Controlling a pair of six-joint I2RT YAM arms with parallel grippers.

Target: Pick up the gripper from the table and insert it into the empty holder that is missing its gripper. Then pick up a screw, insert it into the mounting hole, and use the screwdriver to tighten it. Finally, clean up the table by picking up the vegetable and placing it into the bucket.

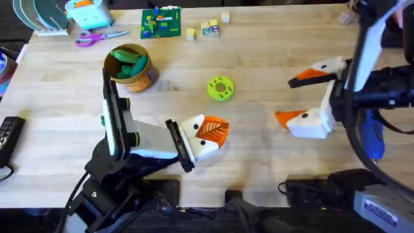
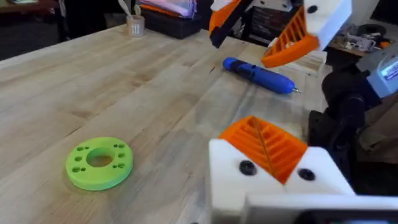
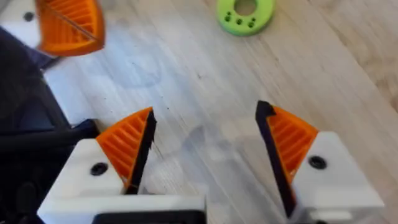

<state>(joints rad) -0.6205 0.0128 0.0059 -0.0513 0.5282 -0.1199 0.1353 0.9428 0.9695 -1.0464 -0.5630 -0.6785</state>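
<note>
Though green vegetables already lie in the bucket (image 1: pixel 131 66) at the far left of the table and every white finger block I can see wears its orange tip, I judge the cleanup step still to come. My right gripper (image 3: pixel 205 155) hangs wide open over bare wood, my left gripper (image 1: pixel 208 135) is closed on nothing, and the screwdriver (image 2: pixel 259 75) lies loose by my right arm. What comes next, I think, is to bring my right gripper to the screwdriver.

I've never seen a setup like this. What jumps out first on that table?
Probably the white grippers with orange ribbed tips: the left gripper mid-table and the right gripper with fingers spread, both holding nothing. Next, the lime-green disc behind the left gripper, and the bucket with a green vegetable inside, far left.
</note>
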